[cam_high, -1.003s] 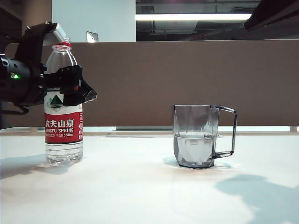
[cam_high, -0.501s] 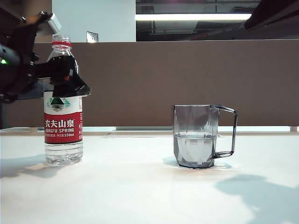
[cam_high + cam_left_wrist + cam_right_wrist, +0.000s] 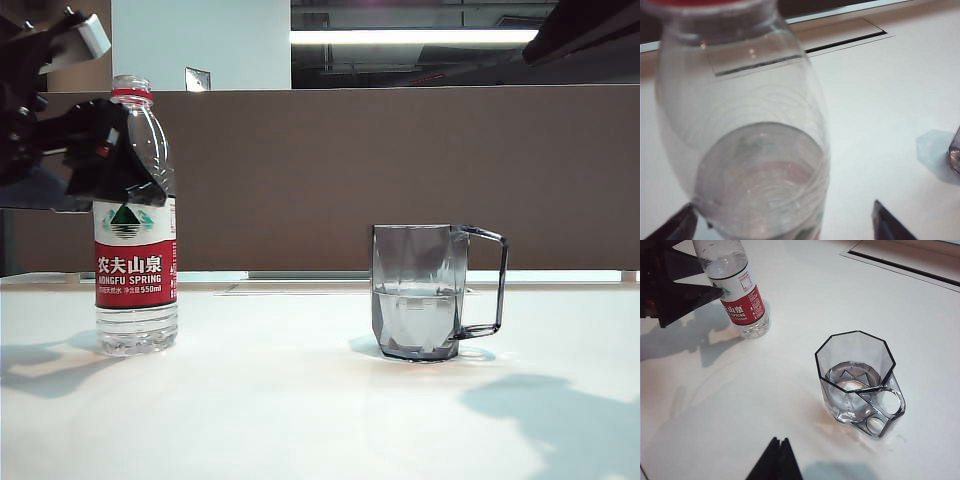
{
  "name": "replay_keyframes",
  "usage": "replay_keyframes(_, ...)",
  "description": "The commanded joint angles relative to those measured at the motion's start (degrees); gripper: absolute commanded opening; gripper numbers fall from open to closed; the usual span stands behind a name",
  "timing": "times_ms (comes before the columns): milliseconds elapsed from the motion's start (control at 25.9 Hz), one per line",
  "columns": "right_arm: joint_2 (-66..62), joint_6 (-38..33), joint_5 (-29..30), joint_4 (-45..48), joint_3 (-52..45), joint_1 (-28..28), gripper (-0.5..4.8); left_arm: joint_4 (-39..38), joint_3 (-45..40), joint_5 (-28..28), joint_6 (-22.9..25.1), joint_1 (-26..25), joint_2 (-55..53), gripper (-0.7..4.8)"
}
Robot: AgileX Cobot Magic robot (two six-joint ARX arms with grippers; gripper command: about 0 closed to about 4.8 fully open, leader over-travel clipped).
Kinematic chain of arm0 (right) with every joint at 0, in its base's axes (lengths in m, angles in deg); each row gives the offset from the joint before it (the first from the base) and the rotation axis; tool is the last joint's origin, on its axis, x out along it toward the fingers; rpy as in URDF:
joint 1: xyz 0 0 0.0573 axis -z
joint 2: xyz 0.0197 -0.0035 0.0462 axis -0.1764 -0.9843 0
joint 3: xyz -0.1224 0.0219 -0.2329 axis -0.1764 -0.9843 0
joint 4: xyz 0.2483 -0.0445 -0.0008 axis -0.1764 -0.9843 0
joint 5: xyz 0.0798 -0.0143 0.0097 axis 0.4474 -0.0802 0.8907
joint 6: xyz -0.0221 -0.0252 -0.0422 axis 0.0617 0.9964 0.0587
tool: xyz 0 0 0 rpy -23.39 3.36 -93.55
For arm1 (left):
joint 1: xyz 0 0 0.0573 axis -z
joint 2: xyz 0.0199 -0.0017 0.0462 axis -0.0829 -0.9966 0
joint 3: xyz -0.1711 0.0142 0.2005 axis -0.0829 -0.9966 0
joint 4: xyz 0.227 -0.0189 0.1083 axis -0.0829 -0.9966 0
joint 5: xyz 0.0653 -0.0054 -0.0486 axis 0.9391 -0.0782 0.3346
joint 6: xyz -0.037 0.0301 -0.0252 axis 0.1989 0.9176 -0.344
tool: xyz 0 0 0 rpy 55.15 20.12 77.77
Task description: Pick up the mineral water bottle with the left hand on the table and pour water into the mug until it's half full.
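The left gripper (image 3: 110, 165), spread wide around the mineral water bottle's (image 3: 135, 215) shoulder, is half cut off. The right gripper (image 3: 774, 460) shows only dark tips; it is closed.

On the table (image 3: 300, 400): one mineral water bottle (image 3: 135, 220) near the left edge, one mug (image 3: 425, 292) right of centre holding water (image 3: 415, 310); two grippers, left gripper (image 3: 95, 160) and right gripper (image 3: 774, 462).
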Motion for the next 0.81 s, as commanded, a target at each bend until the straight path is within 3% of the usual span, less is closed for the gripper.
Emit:
replay_keyframes(39,0.17,0.2,0.02,0.83,0.28,0.07,-0.08,-3.65,0.26,-0.13,-0.26,0.07,3.48,4.14)
replay_keyframes(154,0.17,0.2,0.04,0.83,0.28,0.04,-0.08,-5.51,0.28,-0.13,-2.38,0.07,6.32,2.47)
replay_keyframes(193,0.17,0.2,0.04,0.81,0.28,0.04,-0.08,-7.04,0.44,-0.13,-3.74,0.07,8.17,0.81)
replay_keyframes(231,0.17,0.2,0.02,0.81,0.28,0.04,-0.08,-8.31,0.44,-0.13,-4.55,0.07,9.86,-0.11)
replay_keyframes(810,0.17,0.2,0.02,0.81,0.28,0.07,-0.08,-21.14,0.44,-0.13,-5.33,0.07,21.0,-0.06)
